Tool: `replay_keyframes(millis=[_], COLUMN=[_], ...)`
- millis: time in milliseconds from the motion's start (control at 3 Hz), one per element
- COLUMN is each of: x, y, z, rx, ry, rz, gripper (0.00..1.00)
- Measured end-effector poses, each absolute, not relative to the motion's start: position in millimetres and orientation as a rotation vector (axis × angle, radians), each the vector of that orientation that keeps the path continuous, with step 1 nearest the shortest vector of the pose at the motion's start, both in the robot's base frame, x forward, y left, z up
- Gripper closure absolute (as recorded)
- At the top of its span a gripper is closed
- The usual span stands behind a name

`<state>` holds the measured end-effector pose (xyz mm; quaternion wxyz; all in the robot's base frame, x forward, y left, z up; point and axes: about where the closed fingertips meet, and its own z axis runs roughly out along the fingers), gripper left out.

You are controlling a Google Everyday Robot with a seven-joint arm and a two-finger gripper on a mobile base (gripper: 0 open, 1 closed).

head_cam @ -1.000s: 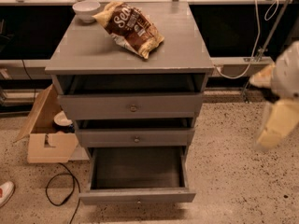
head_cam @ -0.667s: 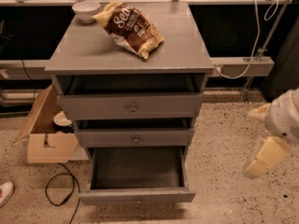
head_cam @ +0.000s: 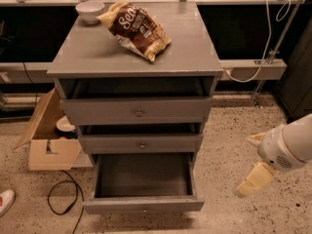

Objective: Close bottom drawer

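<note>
The gripper (head_cam: pixel 244 165) hangs with fingers (head_cam: pixel 253 179) spread and empty, the pulled-out bottom drawer (head_cam: pixel 144 204) well left of them and lower, so a sideways approach may clip its corner and jam it askew.

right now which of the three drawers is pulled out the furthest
The bottom drawer: its bare interior is fully exposed, while the middle drawer and top drawer are only slightly out. The end effector hovers to its right.
</note>
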<state>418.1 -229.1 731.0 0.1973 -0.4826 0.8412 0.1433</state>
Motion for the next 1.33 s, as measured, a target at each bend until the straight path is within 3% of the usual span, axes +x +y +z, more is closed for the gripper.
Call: replay_keyframes(millis=[333, 1333], x=[415.8, 451.7], y=[-228.4, -179.8], z=[730.9, 499.8], rx=[-1.358, -1.586], ry=[2.358, 2.211], rz=[0.409, 0.812], gripper=[0.00, 0.00])
